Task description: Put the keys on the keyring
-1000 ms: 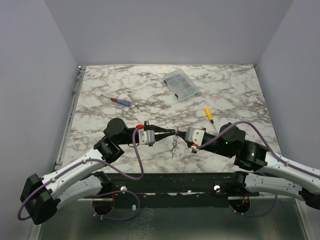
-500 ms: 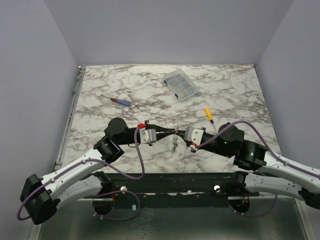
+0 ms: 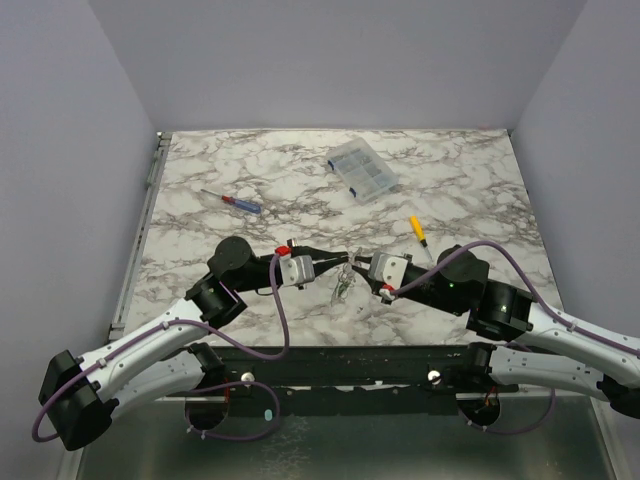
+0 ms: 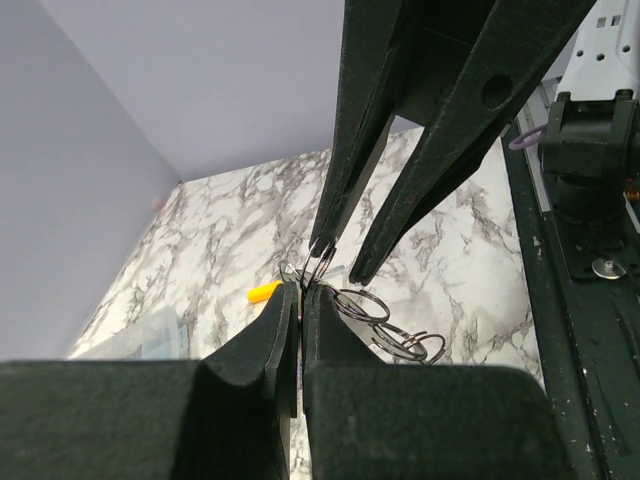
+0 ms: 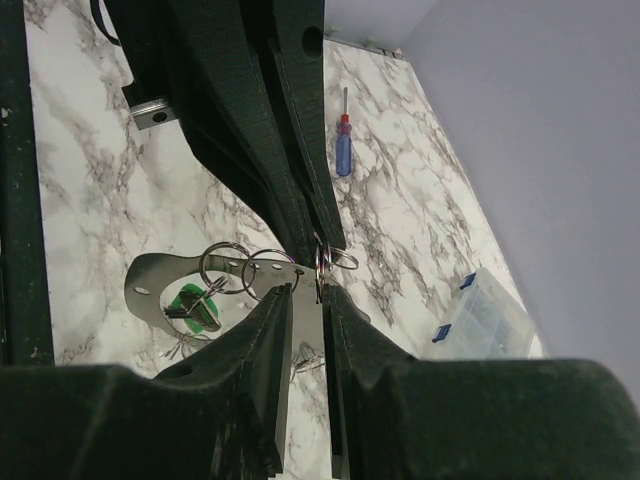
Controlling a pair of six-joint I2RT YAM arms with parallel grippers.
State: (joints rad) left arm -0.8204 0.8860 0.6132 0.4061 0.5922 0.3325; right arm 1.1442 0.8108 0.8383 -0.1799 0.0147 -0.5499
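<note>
The left gripper [image 4: 300, 296] is pinching the keyring [image 5: 325, 258] tight, the right gripper [image 5: 308, 292] is standing slightly parted opposite, and keys [image 3: 344, 287] are dangling just below both; threading likely requires gripping one key.

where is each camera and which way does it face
top external: fixed behind the bases, looking down on the table; both arms show, left fingers and right fingers meeting by the keys.
left wrist: on the left arm, looking past its shut fingers at the right fingers, yellow screwdriver.
right wrist: on the right arm, looking past its fingers at the left fingers, blue screwdriver.
shared: all show the clear box.
</note>
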